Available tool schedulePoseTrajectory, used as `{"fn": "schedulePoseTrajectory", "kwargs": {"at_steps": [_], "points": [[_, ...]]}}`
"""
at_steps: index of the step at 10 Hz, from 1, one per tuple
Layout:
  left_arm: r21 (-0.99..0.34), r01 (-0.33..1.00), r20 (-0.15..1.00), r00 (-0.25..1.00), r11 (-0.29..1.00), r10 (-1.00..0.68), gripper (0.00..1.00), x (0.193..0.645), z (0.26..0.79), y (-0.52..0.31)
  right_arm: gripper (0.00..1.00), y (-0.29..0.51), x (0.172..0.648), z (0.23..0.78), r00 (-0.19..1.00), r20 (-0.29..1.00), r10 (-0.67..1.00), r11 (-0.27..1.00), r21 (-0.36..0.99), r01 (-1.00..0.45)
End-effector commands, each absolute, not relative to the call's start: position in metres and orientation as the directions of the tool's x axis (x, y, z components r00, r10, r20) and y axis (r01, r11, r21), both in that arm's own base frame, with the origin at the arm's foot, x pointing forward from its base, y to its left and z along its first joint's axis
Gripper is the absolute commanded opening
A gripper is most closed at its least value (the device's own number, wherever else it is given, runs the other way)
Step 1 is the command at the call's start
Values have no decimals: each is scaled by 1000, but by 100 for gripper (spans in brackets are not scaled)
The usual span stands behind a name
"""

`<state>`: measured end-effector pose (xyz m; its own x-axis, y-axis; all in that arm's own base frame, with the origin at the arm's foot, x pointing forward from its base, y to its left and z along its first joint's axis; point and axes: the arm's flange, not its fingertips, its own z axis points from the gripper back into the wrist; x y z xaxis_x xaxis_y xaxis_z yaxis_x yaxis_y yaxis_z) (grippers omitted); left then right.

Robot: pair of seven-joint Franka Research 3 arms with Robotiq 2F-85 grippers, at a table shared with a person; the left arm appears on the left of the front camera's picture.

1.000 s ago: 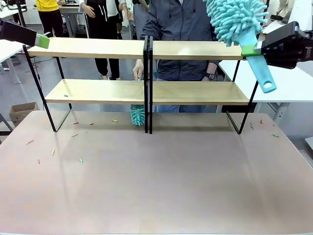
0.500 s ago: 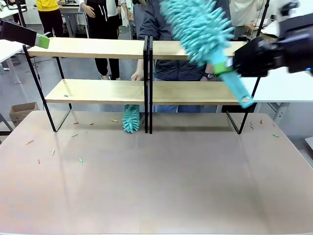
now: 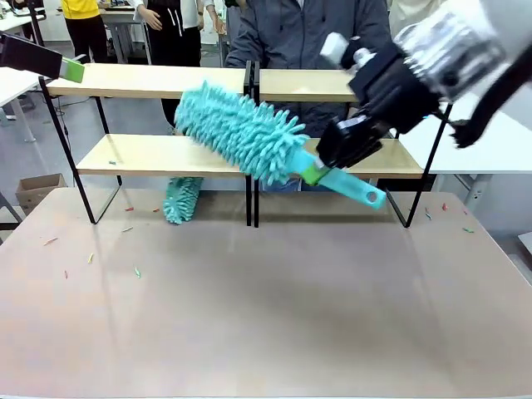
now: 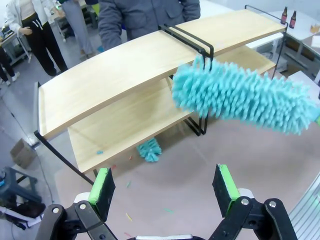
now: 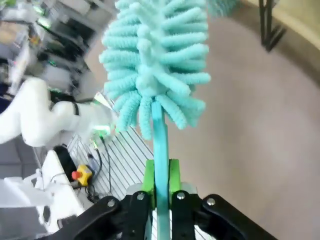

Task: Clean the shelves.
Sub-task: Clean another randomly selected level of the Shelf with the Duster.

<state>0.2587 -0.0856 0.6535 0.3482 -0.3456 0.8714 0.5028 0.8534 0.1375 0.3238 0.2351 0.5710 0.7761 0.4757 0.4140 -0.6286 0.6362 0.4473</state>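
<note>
A: Right pincer is clamped tight on the handle of the teal duster, and the fluffy head is slung out level in front of the shelves, about at the height of the lower boards.

B: Where do the shelves sit?

A: At the far edge of the counter, two racks side by side, black frames meeting in the middle, spanning almost the full width. A person stands right behind them.

B: And the left pincer?

A: Jaws wide apart, nothing between the green pads. From its wrist camera it hangs high over the left rack, looking down on the top board. In the front view it's parked by the upper left corner.

B: There's more teal under the lower shelf.

A: A second duster, head down on the counter behind the left rack. I can't make out the hand holding it.

B: So how clean are we?

A: Top boards look bare. The lower left board carries one small teal fleck. I'd call the shelves nearly done, but not finished.

B: And the counter?

A: Coloured bits are scattered at back left, a few more by the right legs. If that counts, plenty is left.
</note>
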Motion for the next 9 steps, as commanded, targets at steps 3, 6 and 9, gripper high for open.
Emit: {"fn": "schedulePoseTrajectory", "kwargs": {"at_steps": [3,6,9], "points": [[135,504,872,348,853,-344,100,259,653,-85,12,337,389,550,806,369,463,707,395,-586],[135,504,872,348,853,-344,100,259,653,-85,12,406,428,523,832,422,360,770,369,-520],[135,504,872,348,853,-344,100,259,653,-85,12,464,456,500,868,422,261,817,382,-432]]}}
